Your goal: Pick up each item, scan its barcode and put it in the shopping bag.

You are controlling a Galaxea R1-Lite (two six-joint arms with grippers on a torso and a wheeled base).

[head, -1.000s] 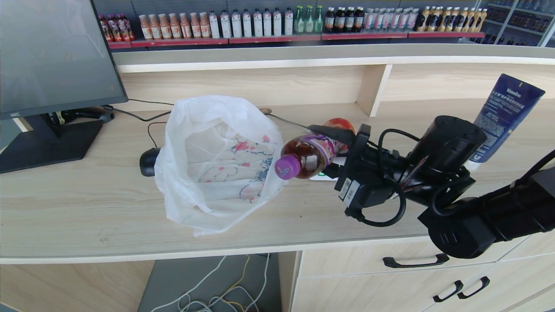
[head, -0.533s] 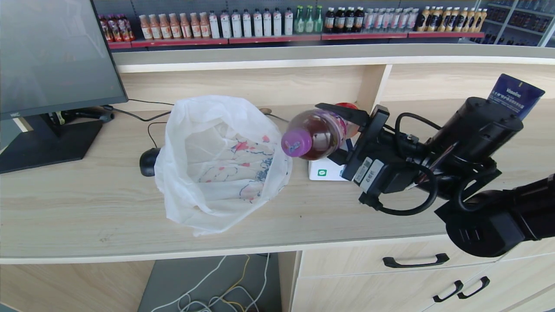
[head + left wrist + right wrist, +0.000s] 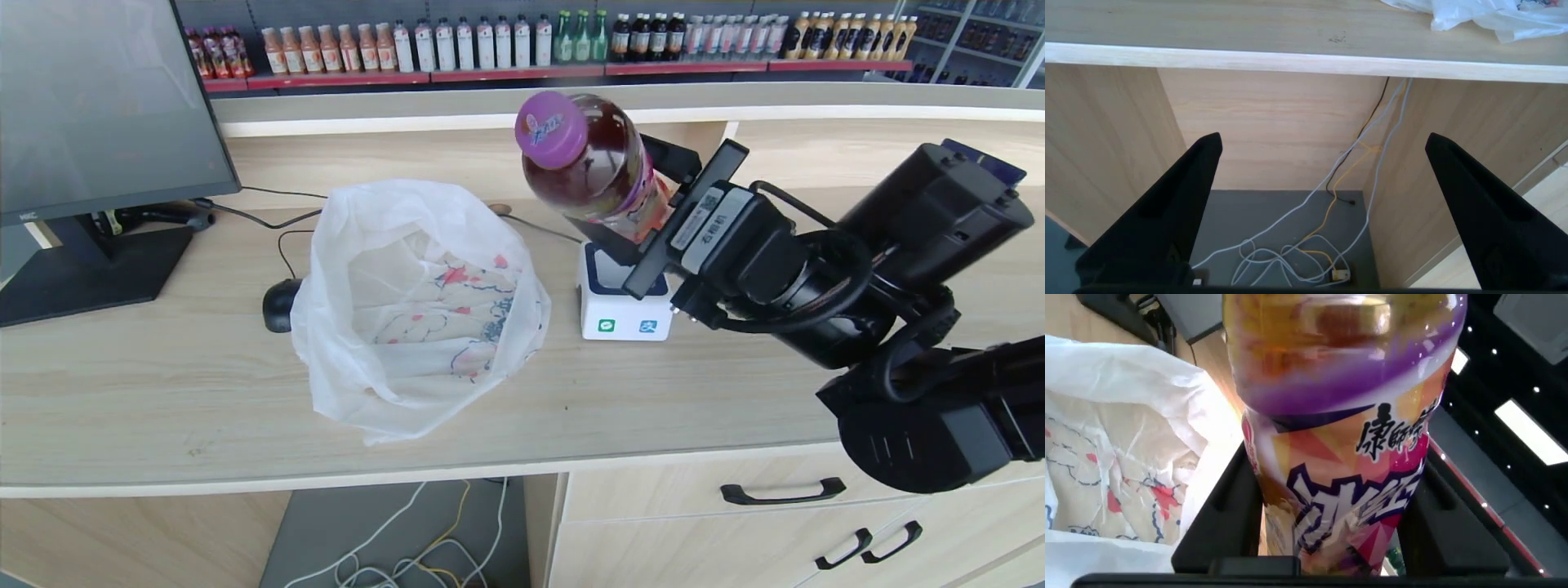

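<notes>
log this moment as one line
right gripper: shut on bottle, held above scanner | left gripper: open, empty | shopping bag: open

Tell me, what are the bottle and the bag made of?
The bottle looks like clear, shiny plastic: light glints on it and its brown inside shows through. The shopping bag looks like thin whitish plastic film: it is crinkled and half see-through.

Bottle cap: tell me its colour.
The bottle cap is purple, with a small printed design on top; the head view shows it best.
</notes>
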